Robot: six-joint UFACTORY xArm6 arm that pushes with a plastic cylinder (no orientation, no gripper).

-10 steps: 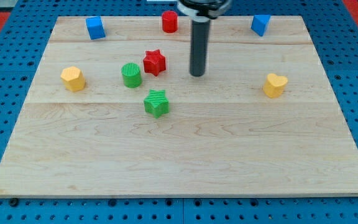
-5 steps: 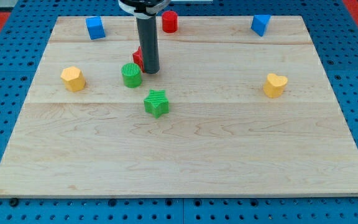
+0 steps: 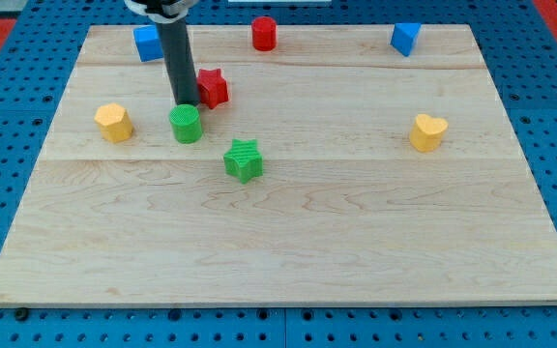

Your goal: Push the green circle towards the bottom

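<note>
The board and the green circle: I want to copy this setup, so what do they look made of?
The board looks like pale, unvarnished wood: grain lines and plank seams show. The green circle, just below my tip, looks like matte plastic, perhaps printed: its top is ridged.

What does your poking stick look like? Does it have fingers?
No fingers. It is a straight, smooth, dark grey rod, round like a thick marker, ending in my tip. At the view's top it joins a wider black and white collar. No cables or markings show.
</note>
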